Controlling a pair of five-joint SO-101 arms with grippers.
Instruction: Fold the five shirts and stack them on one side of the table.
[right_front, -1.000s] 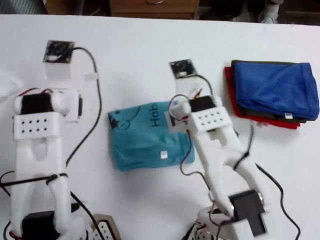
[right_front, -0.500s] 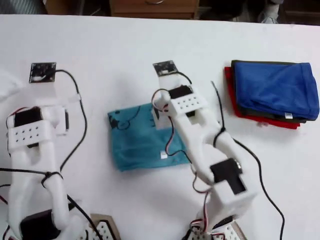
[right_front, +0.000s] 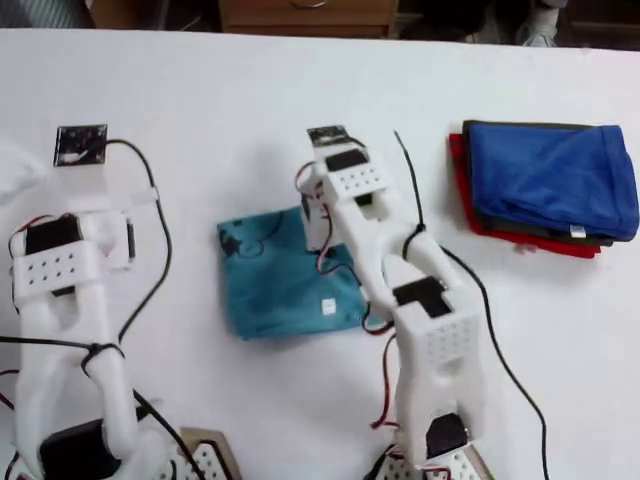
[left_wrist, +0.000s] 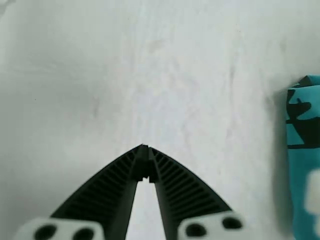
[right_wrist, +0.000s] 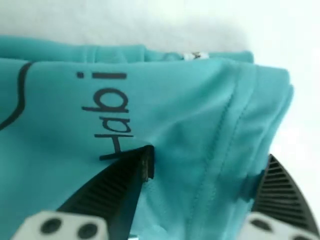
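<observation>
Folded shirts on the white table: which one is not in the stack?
The teal folded shirt with black print, alone mid-table; the others form the blue-topped stack.

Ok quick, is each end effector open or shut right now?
Left end effector: shut, holding nothing.
Right end effector: open, straddling an edge of the teal shirt.

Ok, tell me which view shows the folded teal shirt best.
The high view: the teal shirt lies folded on the table, nearly whole, one side under the right arm. The right wrist view gives a close-up of one corner at the open right hand; the left wrist view catches a strip.
</observation>
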